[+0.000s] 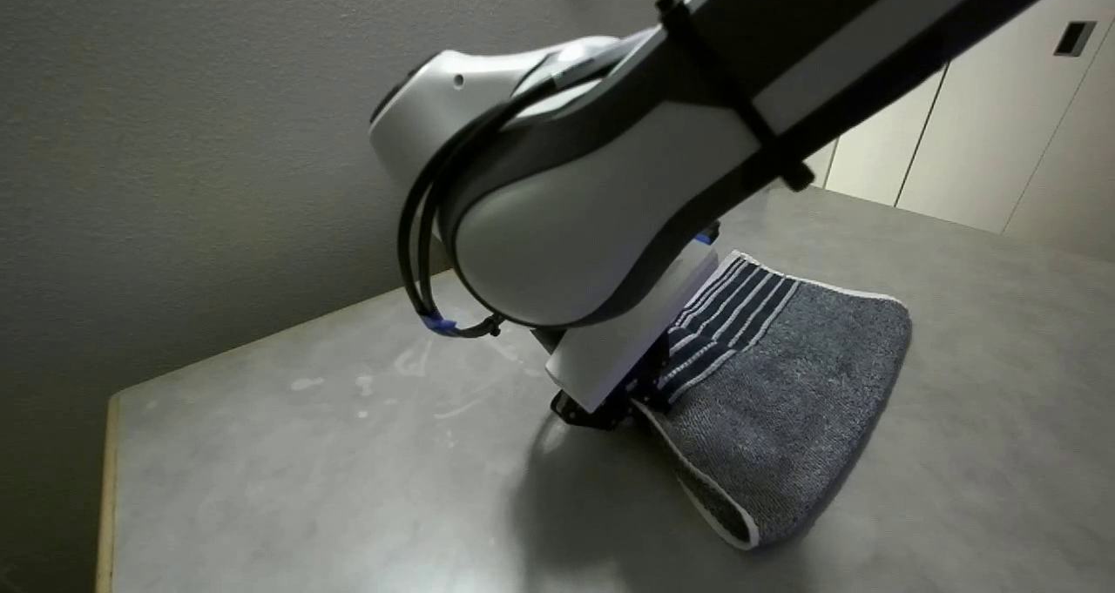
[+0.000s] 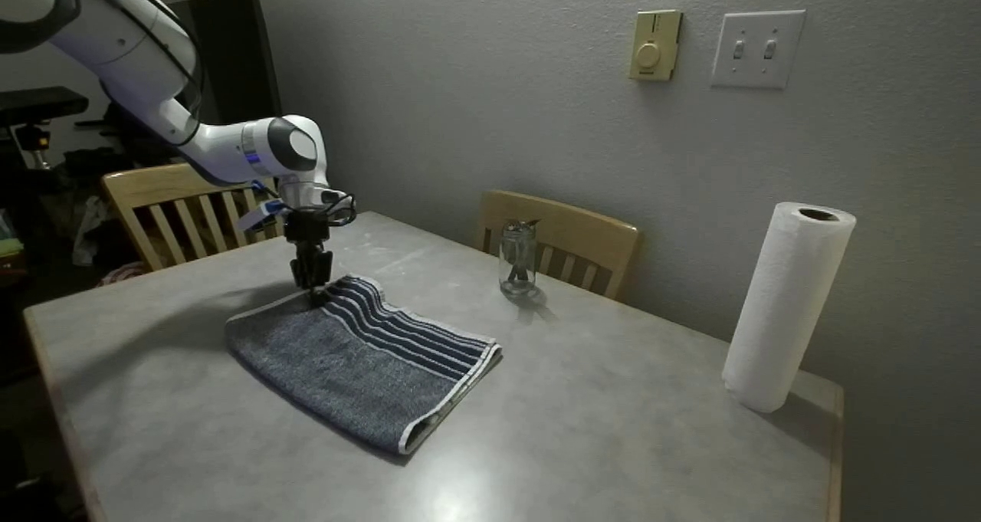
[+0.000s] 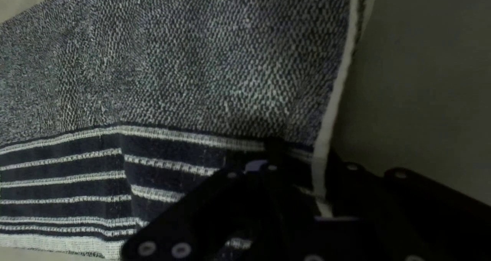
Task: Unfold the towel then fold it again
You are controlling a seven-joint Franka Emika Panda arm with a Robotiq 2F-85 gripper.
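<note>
The tool (image 2: 315,295) is set at the edge of the towel (image 2: 345,361), near its striped end — presumably so that a layer can be lifted. Whether cloth is pinched cannot be told. The towel is laid folded on the table (image 2: 613,430).

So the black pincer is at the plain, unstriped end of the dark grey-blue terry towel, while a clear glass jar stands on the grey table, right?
Not quite: the black pincer is at the striped end of the towel; the wrist view shows pale stripes running up to it. The clear glass jar does stand on the grey table.
</note>
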